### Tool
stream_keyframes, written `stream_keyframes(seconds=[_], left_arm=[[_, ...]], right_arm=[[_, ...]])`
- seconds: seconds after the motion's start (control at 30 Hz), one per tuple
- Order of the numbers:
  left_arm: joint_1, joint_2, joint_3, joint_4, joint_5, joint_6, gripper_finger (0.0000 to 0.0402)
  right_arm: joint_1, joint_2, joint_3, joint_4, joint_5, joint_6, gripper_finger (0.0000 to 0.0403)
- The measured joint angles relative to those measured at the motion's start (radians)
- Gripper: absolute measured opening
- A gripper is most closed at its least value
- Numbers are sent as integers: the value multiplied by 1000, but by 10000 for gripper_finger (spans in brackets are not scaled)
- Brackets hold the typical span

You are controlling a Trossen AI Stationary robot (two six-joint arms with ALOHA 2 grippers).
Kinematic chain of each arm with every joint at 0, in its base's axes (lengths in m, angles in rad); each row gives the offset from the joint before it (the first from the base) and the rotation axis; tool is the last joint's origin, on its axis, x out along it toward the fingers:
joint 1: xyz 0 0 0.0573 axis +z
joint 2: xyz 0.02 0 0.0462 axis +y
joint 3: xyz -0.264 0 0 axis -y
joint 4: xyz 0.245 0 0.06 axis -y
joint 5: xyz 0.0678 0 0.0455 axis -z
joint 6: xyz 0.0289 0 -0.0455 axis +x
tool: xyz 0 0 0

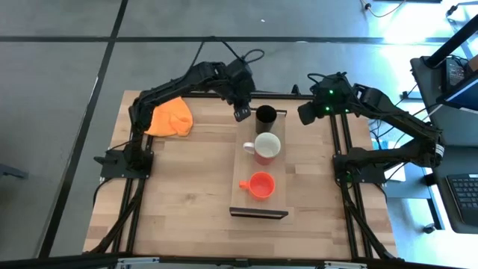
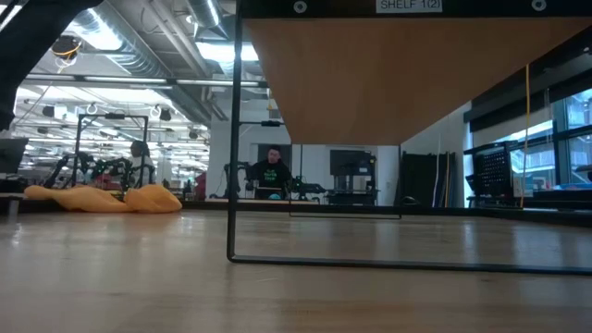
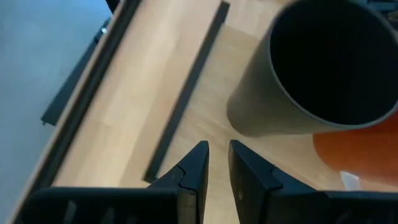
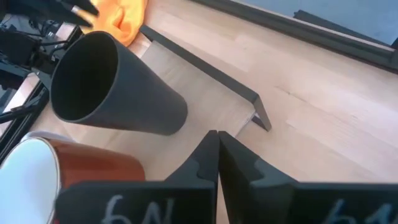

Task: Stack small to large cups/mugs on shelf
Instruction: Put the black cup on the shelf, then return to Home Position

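Note:
Three cups stand upright in a row on the shelf (image 1: 246,198). The black cup (image 1: 266,116) is at the far end, the white-and-red mug (image 1: 267,146) in the middle, and the orange mug (image 1: 261,184) nearest. My left gripper (image 1: 241,113) hovers just left of the black cup (image 3: 323,68) with a narrow gap between its fingers (image 3: 217,163), touching nothing. My right gripper (image 1: 305,113) is shut and empty (image 4: 216,142), to the right of the black cup (image 4: 118,87).
An orange cloth (image 1: 170,118) lies at the table's far left and also shows in the low view (image 2: 102,197). The low view sees the shelf's underside (image 2: 407,74) and its dark bracket frame (image 2: 231,185). A person (image 2: 271,171) stands far behind the table.

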Motion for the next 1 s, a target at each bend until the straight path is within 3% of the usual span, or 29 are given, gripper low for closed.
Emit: stream_keyframes(seconds=[0.33,0.77,0.9,1.0], left_arm=[[-32,0,-88,95,46,-29,57],[-40,0,-88,160,90,-42,57],[-40,0,-88,137,81,-24,57],[-34,0,-88,87,17,7,57]], right_arm=[[0,0,0,0,3,-5,9],[0,0,-1,0,26,0,9],[0,0,-1,-4,28,1,9],[0,0,-1,-5,29,0,9]])
